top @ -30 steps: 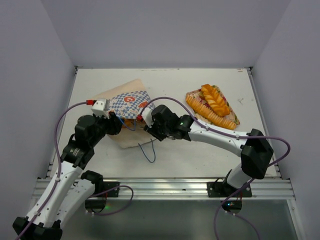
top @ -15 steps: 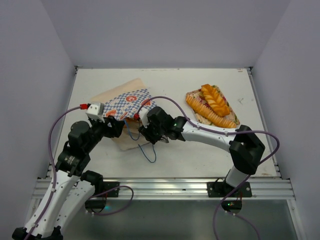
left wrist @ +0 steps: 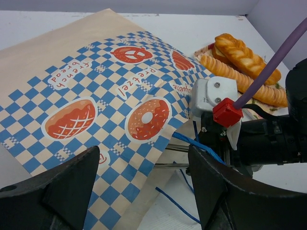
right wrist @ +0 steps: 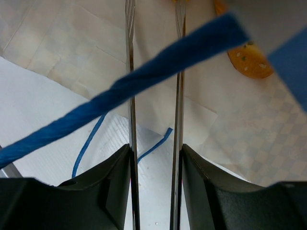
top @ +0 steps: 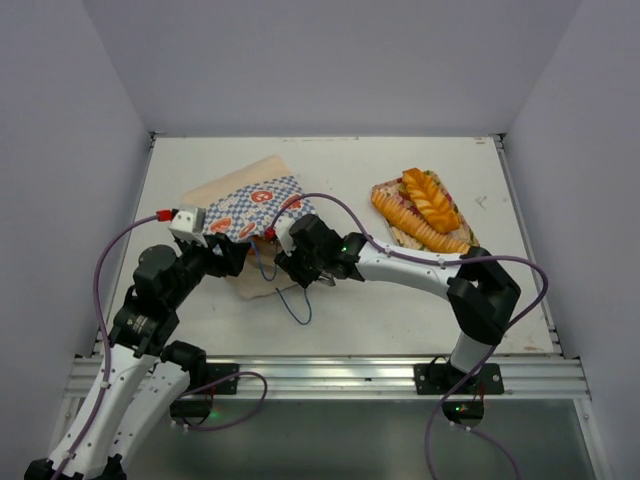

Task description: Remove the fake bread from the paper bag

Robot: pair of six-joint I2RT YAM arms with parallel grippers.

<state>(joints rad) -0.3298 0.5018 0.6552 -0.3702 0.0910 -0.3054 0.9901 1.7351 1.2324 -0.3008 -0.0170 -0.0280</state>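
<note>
- While the paper bag (top: 250, 205) lies on the table (top: 350, 160) with its mouth raised, the left jaws stand wide apart above it.
- Right jaws: narrowly apart, blue cord (right wrist: 144, 81) crossing them.
- The fake bread (top: 425, 205) lies on a tray (top: 472, 243), well apart.

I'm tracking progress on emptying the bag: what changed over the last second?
The left gripper opened its jaws above the paper bag, and its arm drew back leftward. The right gripper slid left toward the bag's mouth. The fake bread lying to the right stayed put.
</note>
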